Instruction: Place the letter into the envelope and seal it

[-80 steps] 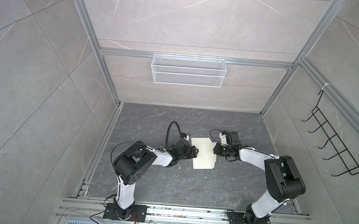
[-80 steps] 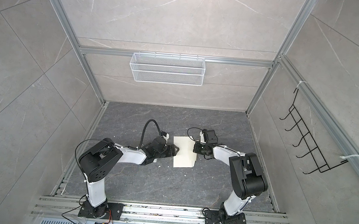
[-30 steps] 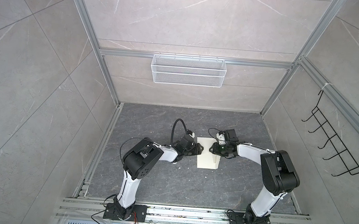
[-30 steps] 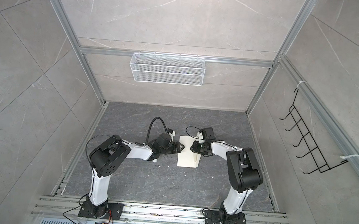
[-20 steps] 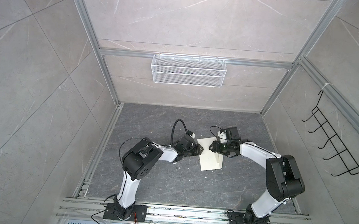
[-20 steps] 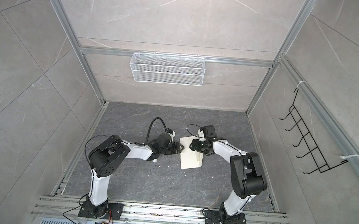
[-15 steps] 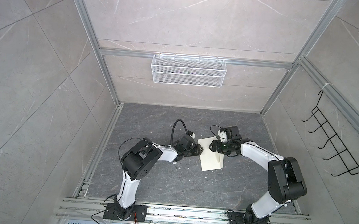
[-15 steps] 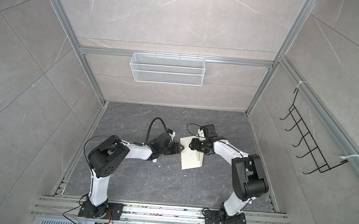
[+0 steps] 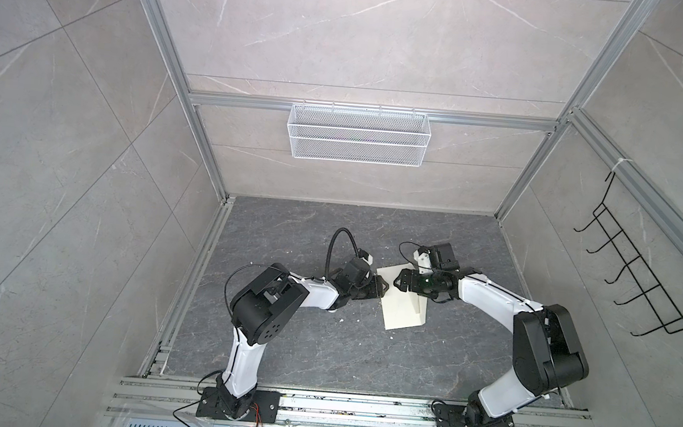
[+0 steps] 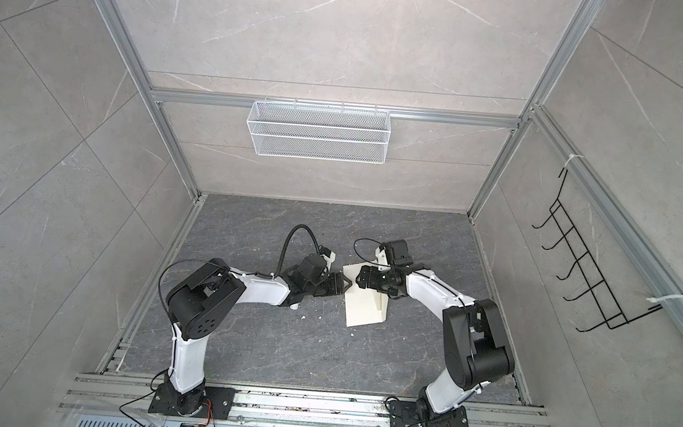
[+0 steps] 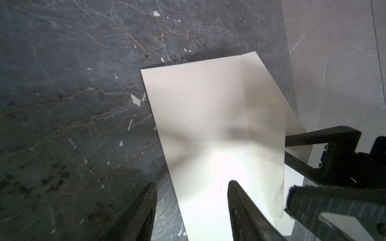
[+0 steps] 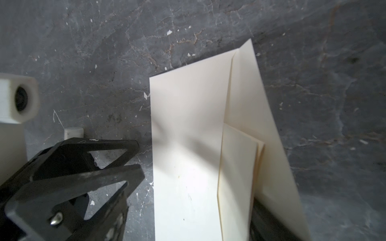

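The letter shows only its pale cream side. It is a folded sheet standing along the envelope's right long edge, between the flat body and the raised flap. Whether any of it sits inside the pocket cannot be told.

The envelope lies near the middle of the dark table, its long axis running near to far and slightly slanted. Its flap stands up along the right side.

The right gripper reaches in over the far end of the envelope from the right. Its jaws are spread wide and clamp nothing. In the right wrist view one dark finger lies in the gap between the letter and the flap.

The left gripper meets the envelope's left edge at the far end. Its jaws are parted about halfway and grip nothing: one finger is over the bare table, the other over the paper, with the envelope's edge running flat between them. The tips of the two grippers are close together.

A small white tube stands on the table left of the envelope, beside the left arm. A white wire basket hangs on the far wall and a black hook rack on the right wall.
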